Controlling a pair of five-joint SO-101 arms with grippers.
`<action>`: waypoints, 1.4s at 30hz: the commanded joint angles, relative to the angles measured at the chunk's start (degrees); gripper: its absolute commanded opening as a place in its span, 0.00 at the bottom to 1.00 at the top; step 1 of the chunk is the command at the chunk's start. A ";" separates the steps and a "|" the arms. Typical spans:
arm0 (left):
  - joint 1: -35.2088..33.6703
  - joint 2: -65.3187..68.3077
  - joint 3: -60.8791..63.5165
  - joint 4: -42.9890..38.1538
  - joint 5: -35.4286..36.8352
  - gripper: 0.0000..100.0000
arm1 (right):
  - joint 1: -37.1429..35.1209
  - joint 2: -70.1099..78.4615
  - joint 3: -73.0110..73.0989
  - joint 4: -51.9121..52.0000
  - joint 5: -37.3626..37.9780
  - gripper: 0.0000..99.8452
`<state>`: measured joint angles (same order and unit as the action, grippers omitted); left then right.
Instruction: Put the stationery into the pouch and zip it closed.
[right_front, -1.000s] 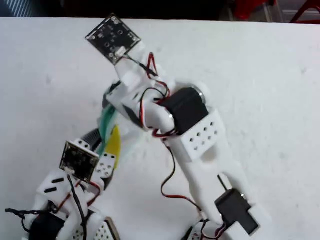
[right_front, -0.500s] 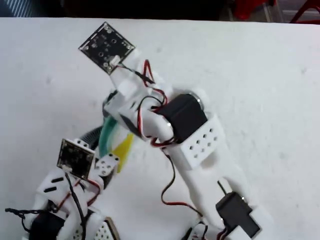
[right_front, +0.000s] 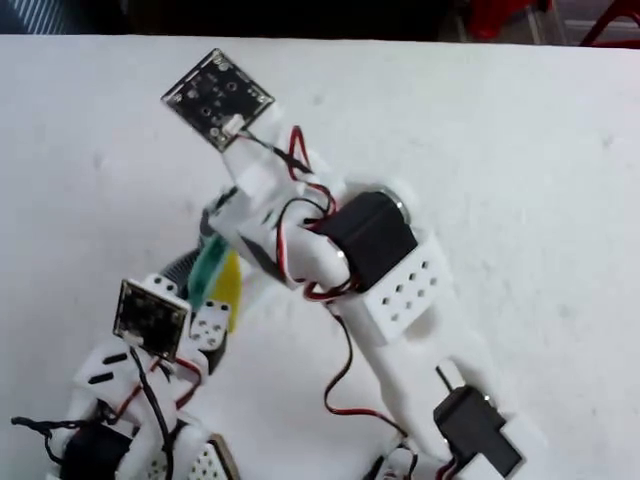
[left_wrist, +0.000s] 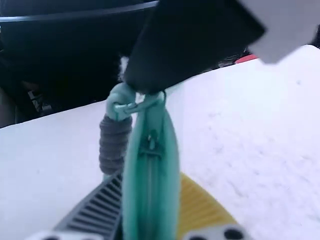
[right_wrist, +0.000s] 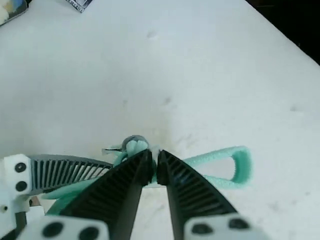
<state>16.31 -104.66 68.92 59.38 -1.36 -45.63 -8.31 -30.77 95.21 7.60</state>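
A teal pouch (right_front: 207, 268) hangs on edge between the two arms, above the white table (right_front: 500, 150). In the left wrist view, my left gripper (left_wrist: 150, 177) is shut on the pouch's (left_wrist: 150, 165) lower edge, with a grey ribbed finger (left_wrist: 97, 207) on one side and a yellow finger (left_wrist: 200, 210) on the other. My right gripper (right_wrist: 154, 159) has its black fingers shut on the zipper pull (right_wrist: 131, 145) at the pouch's end. The pull's metal ring (left_wrist: 125, 106) and a grey wrapped tab (left_wrist: 114, 142) sit just below the right arm's black fingertip (left_wrist: 150, 85). A teal loop strap (right_wrist: 239, 167) sticks out sideways.
The right arm's white body (right_front: 400, 290) and red-black wires (right_front: 340, 370) cross the middle of the table. The left arm's base (right_front: 120, 420) fills the lower left corner. Bare white table lies to the right and at the back.
The right arm's wrist swung left and toward the front a little, then settled. The pouch and the left arm's yellow finger tilted and then straightened.
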 joint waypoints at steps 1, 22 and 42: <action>-0.40 -0.04 -1.41 -1.32 -0.79 0.02 | -2.33 -1.54 -0.35 2.15 -5.01 0.07; -0.40 -0.04 -1.41 -0.97 -1.14 0.02 | -5.93 -3.74 0.00 0.92 -9.32 0.19; -0.31 -0.04 -1.85 -0.88 -1.23 0.02 | -9.71 -2.15 -0.97 0.40 -5.36 0.19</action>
<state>16.04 -104.48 68.92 59.47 -1.89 -56.09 -11.65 -30.24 96.26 1.19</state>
